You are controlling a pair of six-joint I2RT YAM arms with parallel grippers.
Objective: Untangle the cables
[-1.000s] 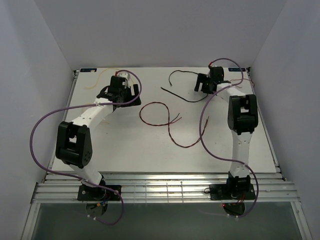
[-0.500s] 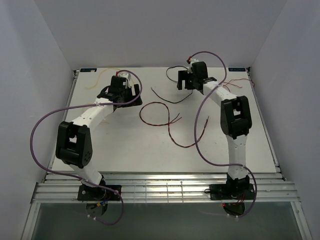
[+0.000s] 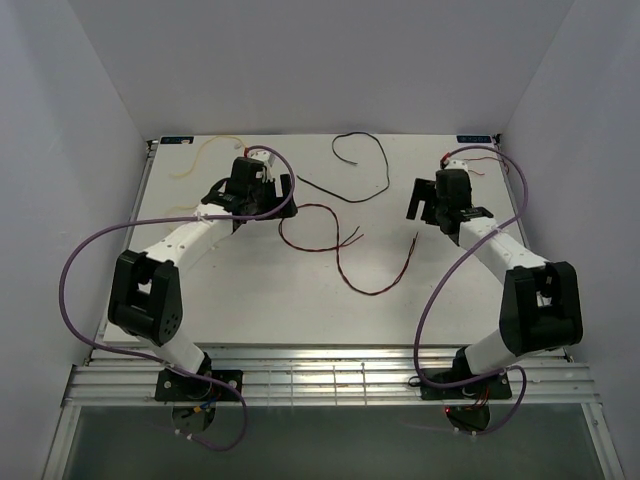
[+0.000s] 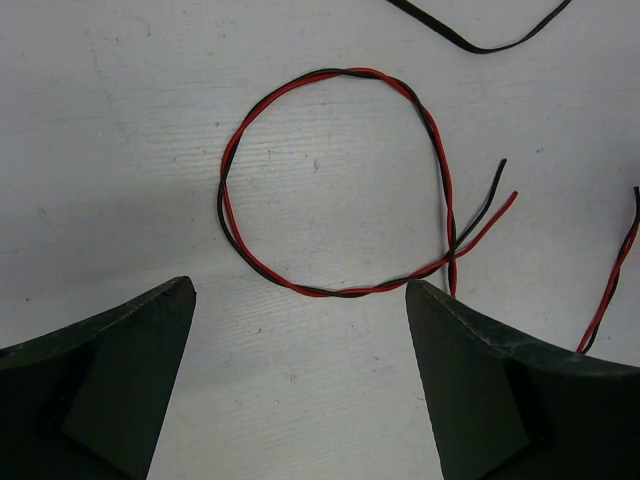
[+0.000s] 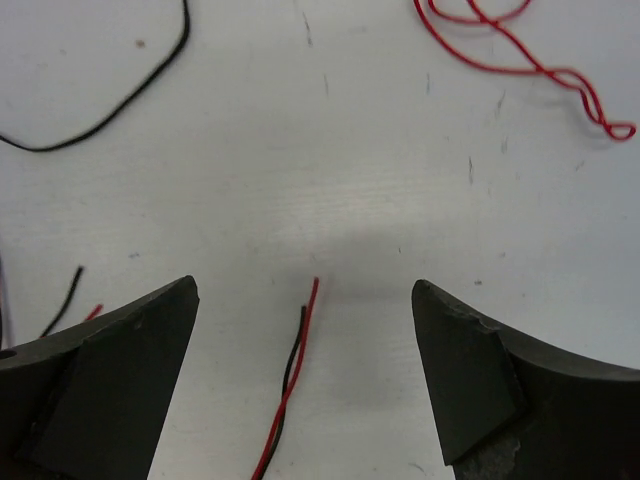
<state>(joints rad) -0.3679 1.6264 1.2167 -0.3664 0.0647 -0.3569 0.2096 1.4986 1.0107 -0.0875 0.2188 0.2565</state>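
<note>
A twisted red-and-black cable (image 3: 300, 247) lies mid-table in a loop with a long tail. My left gripper (image 3: 285, 196) is open and empty just left of the loop. In the left wrist view the loop (image 4: 340, 72) lies ahead of the open gripper (image 4: 298, 330). My right gripper (image 3: 421, 207) is open and empty above the tail's end. In the right wrist view that end (image 5: 300, 340) lies between the fingers of the gripper (image 5: 303, 292), untouched. A loose black cable (image 3: 386, 175) curls at the back middle. A yellow cable (image 3: 195, 160) lies back left.
A curly red wire (image 5: 520, 65) lies ahead and to the right of the right gripper. The black cable also shows in the left wrist view (image 4: 480, 48) and the right wrist view (image 5: 120, 115). White walls close in the table on three sides.
The right arm swung left across the back, then right and nearer, to the twisted tail's end. The black cable now lies at the back middle. The left gripper shifted slightly right.
</note>
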